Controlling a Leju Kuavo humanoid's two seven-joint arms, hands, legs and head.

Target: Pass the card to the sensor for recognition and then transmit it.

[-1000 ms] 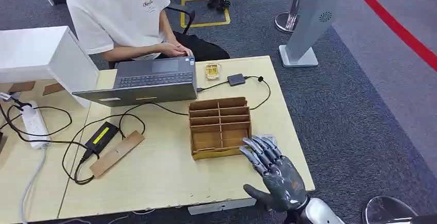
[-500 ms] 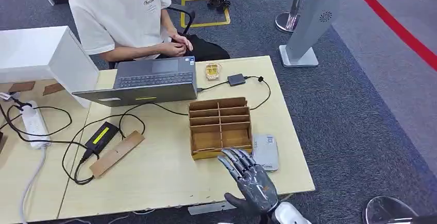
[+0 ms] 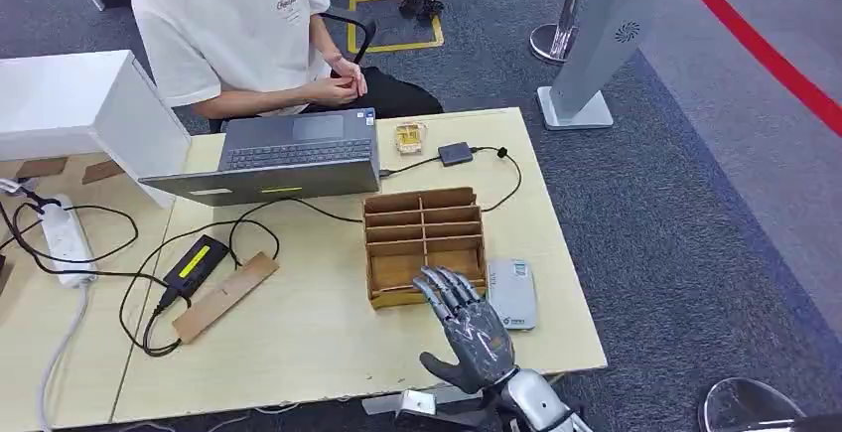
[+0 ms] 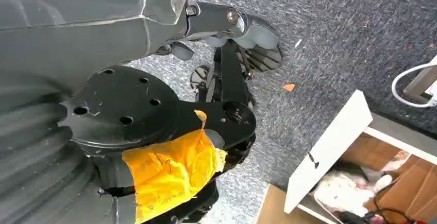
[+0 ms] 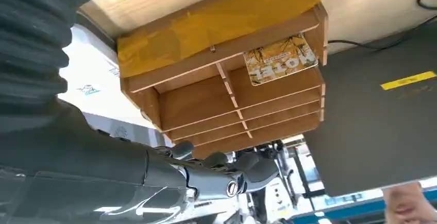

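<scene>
Over the wooden organizer (image 3: pixel 424 244), right hand (image 3: pixel 470 325) has shifted left.

Office or demo hall: grey carpet (image 3: pixel 645 184), laptop (image 3: pixel 288 154) on desk (image 3: pixel 298 323), stanchion (image 3: pixel 556 35).

Grey hand (image 3: pixel 475 329) — silver arm (image 3: pixel 536 404)
</scene>
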